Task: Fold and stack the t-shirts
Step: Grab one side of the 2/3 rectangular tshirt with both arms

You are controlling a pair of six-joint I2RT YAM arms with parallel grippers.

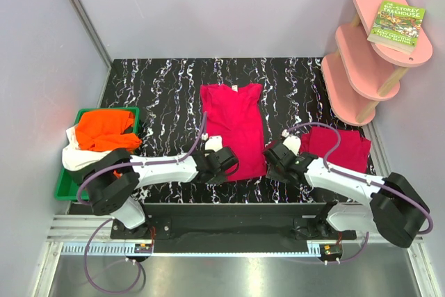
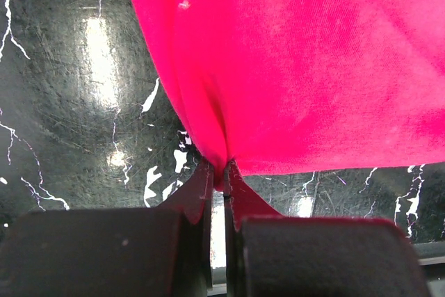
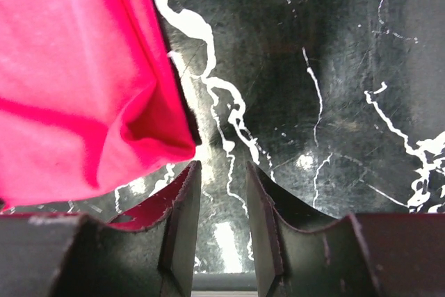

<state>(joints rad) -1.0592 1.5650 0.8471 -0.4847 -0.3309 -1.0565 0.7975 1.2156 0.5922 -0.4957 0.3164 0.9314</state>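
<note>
A crimson-pink t-shirt (image 1: 234, 123) lies folded lengthwise on the black marbled table (image 1: 160, 95), collar far. My left gripper (image 1: 224, 165) is shut on its near left hem corner; the left wrist view shows the cloth (image 2: 299, 67) pinched between the fingertips. My right gripper (image 1: 272, 159) is open and empty just right of the shirt's near right corner (image 3: 149, 133), not touching it. A second crimson-pink shirt (image 1: 341, 149) lies folded at the right, partly under the right arm. Orange (image 1: 104, 129) and white (image 1: 80, 158) shirts are heaped in the green tray (image 1: 66, 184).
A pink three-tier shelf (image 1: 372, 53) stands at the back right with a green book (image 1: 396, 26) on its top tier. Grey walls close the table on the left, back and right.
</note>
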